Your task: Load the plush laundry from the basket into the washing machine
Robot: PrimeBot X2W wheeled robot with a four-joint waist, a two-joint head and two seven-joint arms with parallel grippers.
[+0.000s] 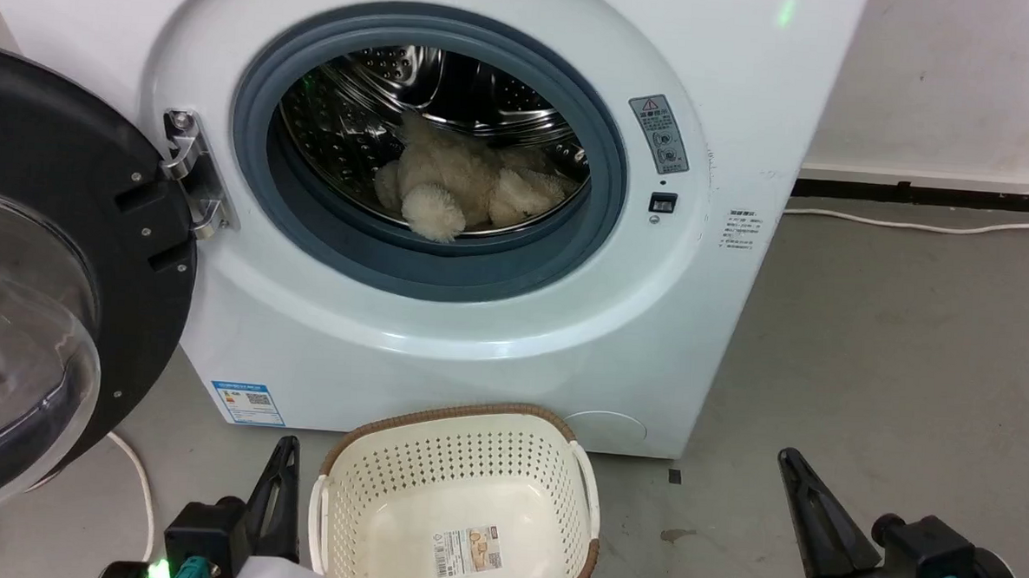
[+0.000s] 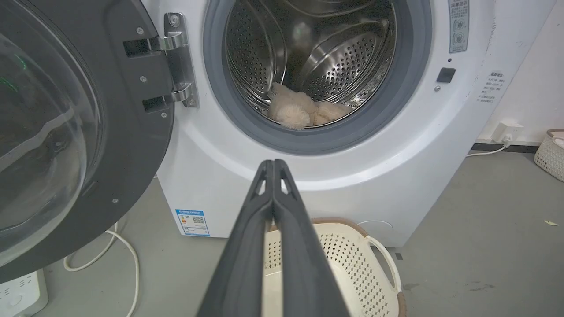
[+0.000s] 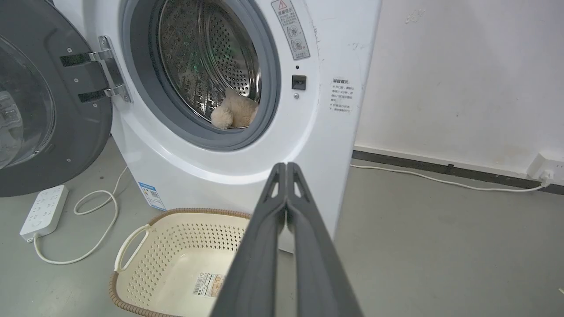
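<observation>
Resting clenched on nothing at the lower corners, the left gripper (image 1: 287, 453) and right gripper (image 1: 791, 462) flank the empty basket (image 1: 453, 410). The plush laundry (image 1: 458, 187) lies in the washing machine (image 1: 748, 117) drum, upper centre, so loading looks finished.

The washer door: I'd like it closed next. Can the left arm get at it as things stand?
Probably yes. The door hangs wide open on the robot's left, and the left gripper, shut and empty, sits low beside the basket with nothing standing between it and the door.
</observation>
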